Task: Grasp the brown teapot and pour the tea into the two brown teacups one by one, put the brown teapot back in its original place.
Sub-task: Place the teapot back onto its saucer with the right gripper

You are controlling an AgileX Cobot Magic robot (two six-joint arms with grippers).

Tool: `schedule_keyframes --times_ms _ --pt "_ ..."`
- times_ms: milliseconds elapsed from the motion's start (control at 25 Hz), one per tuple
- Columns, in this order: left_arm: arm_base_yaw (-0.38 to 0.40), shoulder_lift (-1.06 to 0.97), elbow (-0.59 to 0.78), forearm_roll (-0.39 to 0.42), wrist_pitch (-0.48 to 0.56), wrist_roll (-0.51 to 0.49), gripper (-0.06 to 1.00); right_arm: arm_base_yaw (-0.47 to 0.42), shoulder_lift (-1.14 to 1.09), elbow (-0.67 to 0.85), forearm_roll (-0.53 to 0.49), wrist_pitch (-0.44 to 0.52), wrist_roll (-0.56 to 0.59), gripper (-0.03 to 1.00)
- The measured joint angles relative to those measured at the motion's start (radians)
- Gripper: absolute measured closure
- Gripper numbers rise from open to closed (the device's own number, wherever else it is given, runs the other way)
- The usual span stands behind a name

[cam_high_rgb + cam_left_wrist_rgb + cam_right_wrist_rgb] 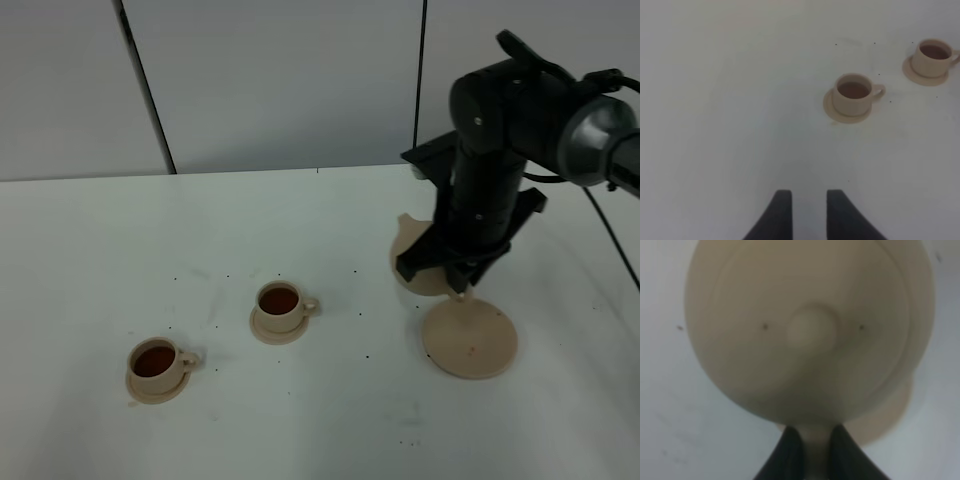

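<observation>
My right gripper (812, 432) is shut on the small handle of the brown teapot (807, 330), whose domed lid and knob fill the right wrist view. From the high camera the right arm hides most of the teapot (407, 240), which is held above the table just behind and left of the flat round plate (470, 338). Two brown teacups on saucers stand to the left, one in the middle (278, 303) and one nearer the front (155, 362). Both hold dark tea. In the left wrist view my left gripper (809, 197) has a narrow gap and holds nothing, with the teacups (854, 95) (932, 56) ahead of it.
The white table (320, 420) carries small dark specks around the cups. A grey panelled wall (280, 80) stands behind the table. The right arm's black body (490, 180) rises over the back right.
</observation>
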Motion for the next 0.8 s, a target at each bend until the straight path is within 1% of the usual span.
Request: schedule_keyframes --times_ms 280,520,800 --pt "0.000 0.000 0.000 0.000 0.000 0.000 0.70 -0.059 -0.084 0.185 0.000 -0.009 0.064 0.87" --pt "0.000 0.000 0.000 0.000 0.000 0.000 0.70 -0.067 -0.177 0.357 0.002 -0.163 0.135 0.87" --pt "0.000 0.000 0.000 0.000 0.000 0.000 0.70 -0.067 -0.185 0.385 0.026 -0.247 0.206 0.87"
